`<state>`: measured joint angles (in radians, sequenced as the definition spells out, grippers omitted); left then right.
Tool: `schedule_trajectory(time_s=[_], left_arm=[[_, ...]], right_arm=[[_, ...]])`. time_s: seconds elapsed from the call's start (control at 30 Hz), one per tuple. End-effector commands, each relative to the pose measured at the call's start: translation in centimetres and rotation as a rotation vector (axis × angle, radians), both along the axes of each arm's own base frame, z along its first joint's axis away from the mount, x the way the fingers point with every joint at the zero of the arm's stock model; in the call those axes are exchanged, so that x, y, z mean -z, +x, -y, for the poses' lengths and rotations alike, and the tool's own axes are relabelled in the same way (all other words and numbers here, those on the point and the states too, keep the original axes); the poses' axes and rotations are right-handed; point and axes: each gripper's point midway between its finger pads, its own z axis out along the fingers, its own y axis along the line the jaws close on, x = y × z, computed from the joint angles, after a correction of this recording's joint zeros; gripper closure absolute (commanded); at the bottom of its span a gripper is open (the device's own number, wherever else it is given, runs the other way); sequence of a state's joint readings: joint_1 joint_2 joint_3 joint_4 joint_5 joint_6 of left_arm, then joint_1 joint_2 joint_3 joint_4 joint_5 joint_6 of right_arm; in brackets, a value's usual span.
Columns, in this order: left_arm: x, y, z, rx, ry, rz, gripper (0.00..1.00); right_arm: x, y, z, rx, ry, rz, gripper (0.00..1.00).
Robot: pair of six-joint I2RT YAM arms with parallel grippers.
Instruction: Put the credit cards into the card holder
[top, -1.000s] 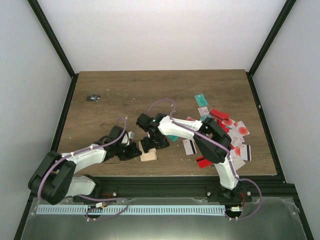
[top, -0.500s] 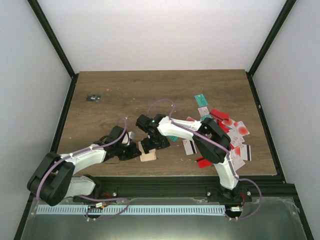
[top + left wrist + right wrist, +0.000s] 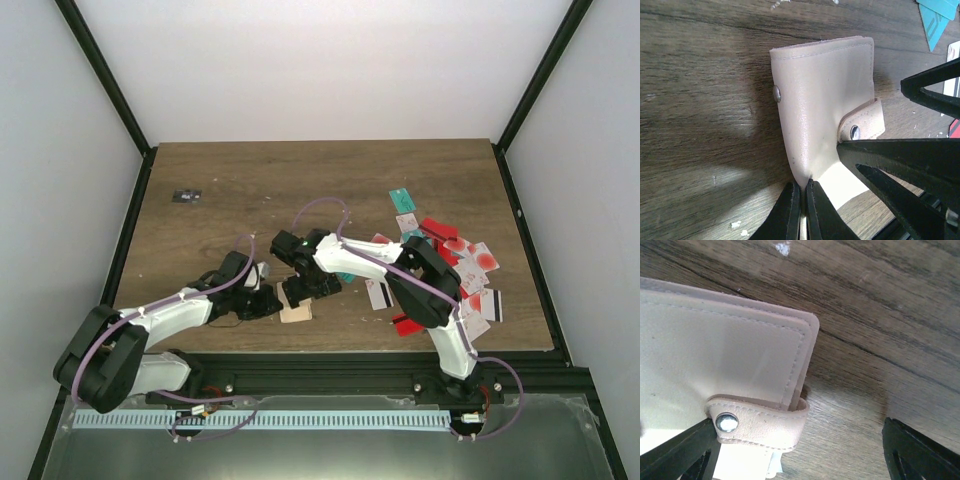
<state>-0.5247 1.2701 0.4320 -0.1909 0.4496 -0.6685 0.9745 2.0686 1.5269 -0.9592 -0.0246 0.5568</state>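
Observation:
The beige card holder point(image 3: 296, 312) lies near the table's front, between the two arms. My left gripper point(image 3: 802, 200) is shut on its left edge, pinching the folded side point(image 3: 825, 100). In the top view that gripper point(image 3: 274, 302) sits just left of the holder. My right gripper point(image 3: 800, 455) stands open over the holder's snap tab point(image 3: 760, 422), with one finger point(image 3: 685, 455) over the holder by the tab and the other point(image 3: 920, 450) over bare wood. It holds nothing. The credit cards point(image 3: 455, 262) lie scattered at the right, red, teal and white.
A small dark flat object point(image 3: 186, 196) lies at the far left of the table. A teal card point(image 3: 935, 15) shows past the holder in the left wrist view. Black frame posts point(image 3: 110, 85) stand at the table's corners, and the arm bases line the front edge.
My right gripper has shifted slightly left over the card holder and its jaws have spread a little wider. The left gripper's hold has not changed.

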Motion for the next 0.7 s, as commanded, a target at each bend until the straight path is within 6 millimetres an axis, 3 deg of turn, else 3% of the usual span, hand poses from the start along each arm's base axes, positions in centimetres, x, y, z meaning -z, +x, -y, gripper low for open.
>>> schedule_trajectory(time_s=[0.0,0.43,0.67], left_arm=[[-0.3,0.2,-0.7,0.0,0.041,0.024,0.96],[0.2,0.0,-0.9,0.025,0.067,0.018,0.96],[0.1,0.1,-0.9,0.037,0.073,0.022,0.96]], right_arm=[[0.0,1.5,4.7,0.033,-0.172,0.05,0.11],[-2.0,3.6,9.2,0.131,-0.197,0.091,0.1],[-4.1,4.3,11.3,0.184,-0.188,0.117,0.08]])
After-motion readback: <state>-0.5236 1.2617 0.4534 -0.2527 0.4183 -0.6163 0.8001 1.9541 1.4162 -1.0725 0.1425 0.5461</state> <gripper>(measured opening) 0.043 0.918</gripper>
